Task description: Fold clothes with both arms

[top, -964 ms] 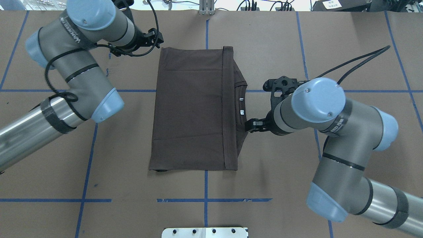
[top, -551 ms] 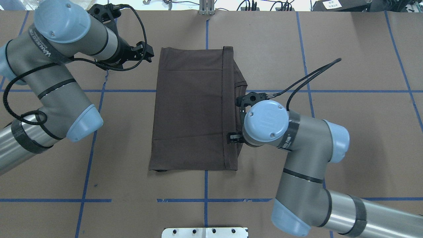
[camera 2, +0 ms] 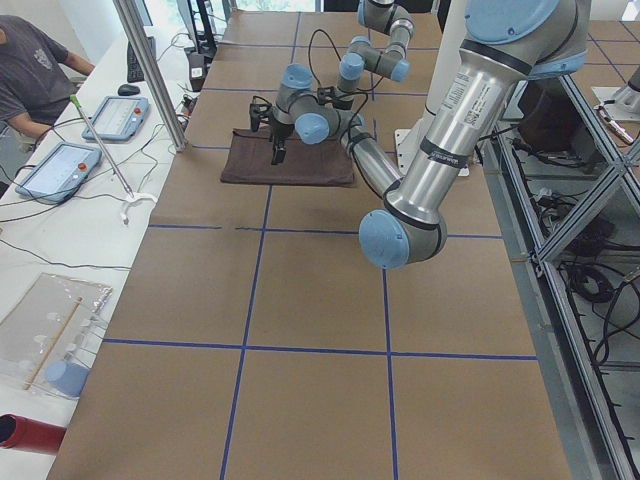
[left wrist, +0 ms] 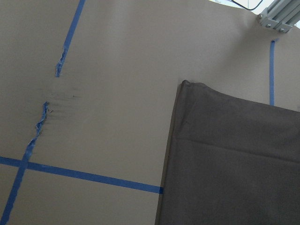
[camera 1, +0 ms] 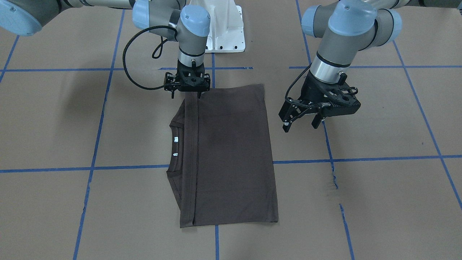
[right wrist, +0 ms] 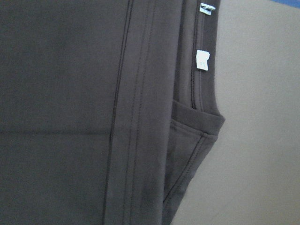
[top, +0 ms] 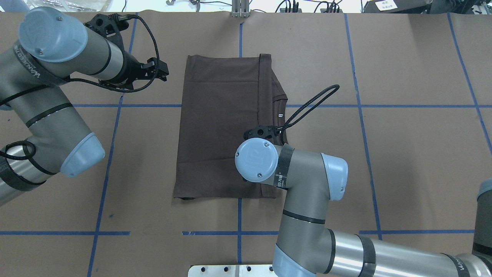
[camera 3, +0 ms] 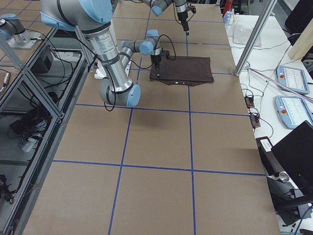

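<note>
Blue-taped brown table [top: 415,165], white pedestal [camera 1: 224,34], person [camera 2: 30,70]

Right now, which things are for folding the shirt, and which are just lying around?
For the job:
- brown shirt, lying flat on the table
- left gripper, open beside the shirt
- right gripper, open at the shirt's edge

Just lying about, on the side bench:
- tablets
- plastic bag
- red tube

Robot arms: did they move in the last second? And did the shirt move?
The right gripper swung in from beside the collar and now hangs open over the near edge of the T-shirt. The left gripper, open, backed away from the far corner. The T-shirt stayed flat and folded; nothing was grabbed.
</note>
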`<state>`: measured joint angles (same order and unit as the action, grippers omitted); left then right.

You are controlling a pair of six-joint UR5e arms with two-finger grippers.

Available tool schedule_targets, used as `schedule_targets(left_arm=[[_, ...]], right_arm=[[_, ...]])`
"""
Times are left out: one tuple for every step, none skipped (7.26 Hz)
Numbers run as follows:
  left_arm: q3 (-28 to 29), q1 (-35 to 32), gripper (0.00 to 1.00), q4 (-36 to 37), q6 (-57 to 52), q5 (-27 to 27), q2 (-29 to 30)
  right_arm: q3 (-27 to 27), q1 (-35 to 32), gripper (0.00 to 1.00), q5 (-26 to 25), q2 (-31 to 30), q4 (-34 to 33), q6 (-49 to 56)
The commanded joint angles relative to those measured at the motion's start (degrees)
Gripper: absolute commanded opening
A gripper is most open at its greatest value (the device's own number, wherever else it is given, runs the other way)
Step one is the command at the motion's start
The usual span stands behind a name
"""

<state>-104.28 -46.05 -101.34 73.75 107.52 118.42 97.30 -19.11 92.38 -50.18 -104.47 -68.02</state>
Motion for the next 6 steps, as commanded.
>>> schedule_targets(left_arm=[[-0.1,0.2,1.00,0.0,0.3,0.0,0.0],[0.0,0.3,1.00,-0.1,0.2,0.0,0.1],[0.0,0.3,1.00,-0.1,0.3,0.1,0.1],[0.0,0.4,1.00,-0.1,0.4,0.1,0.1],[0.0,0.5,1.00,-0.1,0.4,0.0,0.1],[0.0,0.5,1.00,-0.1,0.4,0.0,0.1]], right_arm=[[-2.1,1.3,1.00,0.0,1.4,-0.6,-1.0],[-3.0,1.3,1.00,0.0,1.8,-0.6,-1.0],[-3.9,1.3,1.00,0.0,1.8,-0.5,-1.0],[-4.0,1.3,1.00,0.3,1.7,-0.6,-1.0],[-4.0,1.3,1.00,0.3,1.6,-0.7,-0.9],[-4.0,1.2,1.00,0.5,1.4,-0.8,-0.8]])
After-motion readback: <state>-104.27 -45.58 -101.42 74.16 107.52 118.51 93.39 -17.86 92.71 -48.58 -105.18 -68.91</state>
